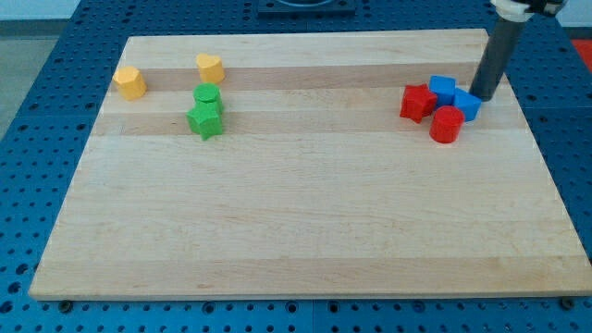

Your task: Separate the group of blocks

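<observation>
A tight group of blocks sits at the view's upper right on the wooden board (305, 203): a red block (417, 102) on the left, a red cylinder (446, 124) at the bottom, a blue block (443, 89) at the top and another blue block (467, 105) on the right. They touch or nearly touch one another. My tip (483, 95) rests at the group's right side, against the right blue block and just right of the top blue one. The dark rod rises from it toward the view's top right.
At the view's upper left a green cylinder (207, 95) touches a green star-shaped block (205, 120). A yellow block (210, 67) lies just above them. Another yellow block (130, 82) lies further left near the board's edge.
</observation>
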You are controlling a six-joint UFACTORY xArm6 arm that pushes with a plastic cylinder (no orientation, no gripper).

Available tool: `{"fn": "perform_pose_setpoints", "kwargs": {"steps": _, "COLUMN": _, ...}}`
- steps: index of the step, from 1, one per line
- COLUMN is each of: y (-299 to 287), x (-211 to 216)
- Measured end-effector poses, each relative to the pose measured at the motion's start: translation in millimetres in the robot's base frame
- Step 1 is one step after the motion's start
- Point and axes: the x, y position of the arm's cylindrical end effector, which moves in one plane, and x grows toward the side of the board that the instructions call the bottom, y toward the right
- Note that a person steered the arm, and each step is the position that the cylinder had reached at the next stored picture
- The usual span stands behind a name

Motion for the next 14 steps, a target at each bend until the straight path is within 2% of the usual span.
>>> {"fn": "perform_pose_setpoints", "kwargs": {"steps": 4, "y": -2, "x": 5}}
{"fn": "perform_pose_setpoints", "kwargs": {"steps": 7, "y": 6, "x": 27}}
{"fn": "perform_pose_setpoints", "kwargs": {"steps": 9, "y": -12, "x": 30}}
{"fn": "perform_pose_setpoints", "kwargs": {"steps": 12, "y": -73, "x": -14}}
{"fn": "perform_pose_setpoints", "kwargs": {"steps": 14, "y": -108, "x": -17}}
